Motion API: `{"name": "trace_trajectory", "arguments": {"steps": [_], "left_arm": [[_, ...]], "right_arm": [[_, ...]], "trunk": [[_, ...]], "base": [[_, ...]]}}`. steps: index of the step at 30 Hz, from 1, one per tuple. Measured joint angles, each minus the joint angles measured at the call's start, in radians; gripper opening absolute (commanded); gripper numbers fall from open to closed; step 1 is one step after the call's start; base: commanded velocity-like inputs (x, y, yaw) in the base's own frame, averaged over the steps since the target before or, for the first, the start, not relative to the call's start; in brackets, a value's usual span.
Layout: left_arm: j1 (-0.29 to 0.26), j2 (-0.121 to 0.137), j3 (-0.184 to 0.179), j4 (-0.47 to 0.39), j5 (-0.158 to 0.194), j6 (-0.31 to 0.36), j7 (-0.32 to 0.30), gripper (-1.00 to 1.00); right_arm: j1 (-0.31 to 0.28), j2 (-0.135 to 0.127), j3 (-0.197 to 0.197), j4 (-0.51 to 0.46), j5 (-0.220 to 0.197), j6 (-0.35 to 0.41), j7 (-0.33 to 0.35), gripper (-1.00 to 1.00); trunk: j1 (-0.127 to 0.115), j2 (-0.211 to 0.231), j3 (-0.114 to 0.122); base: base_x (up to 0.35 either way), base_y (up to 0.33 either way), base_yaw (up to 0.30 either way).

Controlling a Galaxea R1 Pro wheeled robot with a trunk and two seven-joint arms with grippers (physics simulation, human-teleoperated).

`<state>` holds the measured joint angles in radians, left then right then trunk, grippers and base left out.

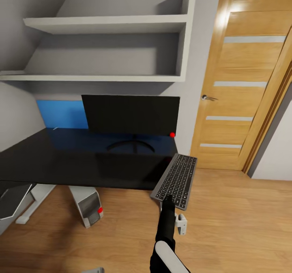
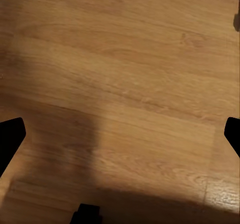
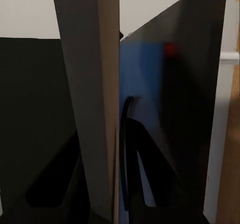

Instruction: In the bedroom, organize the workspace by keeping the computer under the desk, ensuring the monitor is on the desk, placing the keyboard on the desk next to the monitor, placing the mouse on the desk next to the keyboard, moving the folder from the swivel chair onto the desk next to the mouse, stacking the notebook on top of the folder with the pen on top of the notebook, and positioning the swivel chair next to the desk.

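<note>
Gripping the slim black keyboard [image 1: 175,180] in my right claw [image 1: 167,198] — poised over the glossy black table's [image 1: 61,159] edge — left claw [image 2: 120,134] released.

Monitor [image 1: 130,115] on desk [image 1: 61,159], computer [image 1: 90,205] beneath

A warm wooden plank floor [image 1: 243,224] runs across the room, its grain and a soft shadow showing close up in the left wrist view [image 2: 130,84]. Grey walls [image 1: 198,82] rise behind two white shelves [image 1: 105,24], one above the other, under a sloped ceiling section. A bright blue wall panel [image 1: 61,114] sits low on the wall. At the right stands a light wooden door [image 1: 239,86] with pale horizontal strips and a silver handle [image 1: 208,98], catching a bright glare near its top.
</note>
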<state>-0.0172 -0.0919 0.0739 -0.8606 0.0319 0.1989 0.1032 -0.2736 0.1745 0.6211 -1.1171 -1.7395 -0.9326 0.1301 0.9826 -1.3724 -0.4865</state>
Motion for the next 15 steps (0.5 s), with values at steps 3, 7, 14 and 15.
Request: {"name": "trace_trajectory", "arguments": {"steps": [3,7,14,15], "left_arm": [[0.000,0.000,0.000,0.000,0.000,0.000,0.000,1.00],[0.001,0.000,0.000,0.001,0.000,0.000,0.001,1.00],[0.000,-0.001,-0.001,0.001,0.001,0.000,0.001,1.00],[0.000,-0.001,-0.001,0.001,0.001,0.000,0.001,1.00]], "right_arm": [[0.000,0.000,0.000,0.000,-0.001,0.000,0.000,-1.00],[0.000,0.000,0.000,0.001,0.000,0.001,0.000,-1.00],[0.000,0.000,0.000,0.000,0.003,0.000,0.000,-1.00],[0.000,0.000,0.000,0.000,0.003,0.000,0.000,-1.00]], "trunk": [[0.000,0.000,0.000],[0.000,0.000,0.000],[0.000,0.000,0.000],[0.000,0.000,0.000]], "base": [[0.138,0.258,0.000],[0.031,0.061,0.000],[0.001,0.002,0.000],[0.000,0.000,0.000]]}}
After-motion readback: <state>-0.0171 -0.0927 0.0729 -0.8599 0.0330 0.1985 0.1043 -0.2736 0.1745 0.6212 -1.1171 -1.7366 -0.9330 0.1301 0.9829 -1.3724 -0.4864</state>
